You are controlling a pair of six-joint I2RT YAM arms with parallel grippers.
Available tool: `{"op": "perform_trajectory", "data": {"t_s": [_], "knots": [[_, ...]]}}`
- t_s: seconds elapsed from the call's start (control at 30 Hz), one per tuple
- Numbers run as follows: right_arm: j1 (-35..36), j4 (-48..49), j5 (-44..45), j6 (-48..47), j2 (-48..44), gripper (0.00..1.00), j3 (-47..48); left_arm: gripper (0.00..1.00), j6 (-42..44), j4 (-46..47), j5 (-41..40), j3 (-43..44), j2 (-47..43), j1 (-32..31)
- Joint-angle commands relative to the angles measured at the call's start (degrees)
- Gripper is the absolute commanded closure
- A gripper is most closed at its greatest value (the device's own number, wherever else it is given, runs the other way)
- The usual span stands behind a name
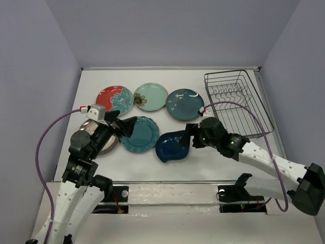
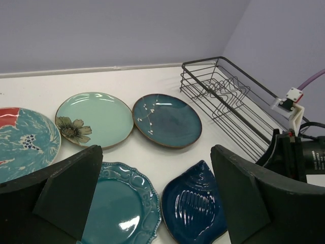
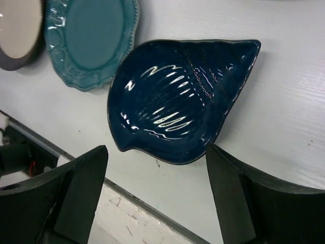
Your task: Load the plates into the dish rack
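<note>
Looking down from the top view, six plates (image 1: 150, 96) lie flat on the white bench (image 1: 213, 162), left of the wire dish rack (image 1: 237, 104) standing at the far right. Left wrist view: the left jaws are spread wide above the teal scalloped plate (image 2: 122, 203). Right wrist view: the right jaws are spread too, and the navy shell-shaped plate (image 3: 177, 99) shows between them.
</note>
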Motion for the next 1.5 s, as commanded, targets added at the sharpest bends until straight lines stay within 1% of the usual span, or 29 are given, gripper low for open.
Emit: {"op": "perform_trajectory", "data": {"t_s": [0.0, 0.17, 0.43, 0.53, 0.57, 0.67, 0.83, 0.93, 1.0, 1.03, 1.07, 1.1, 1.13, 1.17, 1.27, 1.3, 1.4, 1.47], "knots": [[2.4, -1.95, 11.02, 2.36, 2.51, 0.16, 4.25, 0.01, 0.62, 1.75, 1.42, 1.5, -0.77, 0.28], [2.4, -2.3, 12.62, 3.85, 4.62, 0.16, 3.81, 0.01, 0.62, 1.75, 1.33, 1.42, -1.47, 0.19], [2.4, -1.87, 12.97, 10.26, 7.62, 0.16, -0.75, 0.01, 0.53, 1.66, 1.24, 1.33, -2.18, -0.16], [2.4, 2.17, 9.82, 12.02, 8.41, 0.16, -3.65, 0.01, 0.53, 1.57, 1.15, 1.33, -2.27, -0.6], [2.4, 4.01, 7.19, 12.72, 8.93, 0.16, -4.44, 0.01, 0.53, 1.57, 1.15, 1.33, -2.35, -0.69], [3.1, 8.76, 4.36, 14.75, 10.51, 0.19, -6.29, 0.01, 0.44, 1.57, 1.15, 1.33, -2.44, -0.78], [6.44, 9.12, 6.37, 19.67, 14.9, 0.24, -8.22, 0.01, 0.53, 1.4, 0.98, 1.33, -2.97, -1.31], [6.97, 13.24, 7.25, 22.22, 17.62, 0.3, -9.9, 0.01, 0.44, 1.4, 0.98, 1.41, -3.15, -1.48], [6.97, 15.27, 8.3, 23.54, 19.04, 0.35, -10.6, 0.01, 0.44, 1.4, 0.89, 1.33, -3.14, -1.48], [6.97, 15.45, 8.83, 23.89, 19.83, 0.45, -10.69, 0.01, 0.44, 1.4, 0.8, 1.33, -3.06, -1.66], [6.97, 15.45, 9.79, 24.07, 19.92, 0.52, -10.78, 0.01, 0.44, 1.4, 0.71, 1.33, -3.14, -1.74], [6.97, 15.45, 11.81, 24.5, 19.75, 0.58, -11.3, 0.01, 0.44, 1.31, 0.71, 1.33, -3.06, -1.83], [6.97, 15.36, 12.87, 24.51, 19.49, 0.61, -11.48, 0.01, 0.44, 1.31, 0.71, 1.33, -3.06, -1.83], [6.97, 14.75, 14.71, 24.42, 18.79, 0.7, -11.48, 0.01, 0.44, 1.31, 0.71, 1.33, -3.14, -1.92], [6.97, 11.15, 16.57, 23.81, 17.38, 0.84, -10.78, 0.01, 0.53, 1.31, 0.63, 1.33, -3.32, -2.01], [6.97, 9.4, 17.53, 23.37, 16.07, 0.93, -10.69, 0.01, 0.45, 1.31, 0.62, 1.33, -3.41, -1.92], [6.97, 6.76, 18.33, 21.27, 13.25, 0.93, -9.91, 0.01, 0.53, 1.31, 0.54, 1.41, -3.5, -2.01], [7.5, 0.28, 19.82, 14.71, 9.49, 0.93, -6.32, 0.01, 0.44, 1.31, 0.54, 1.33, -3.41, -2.01]]}}
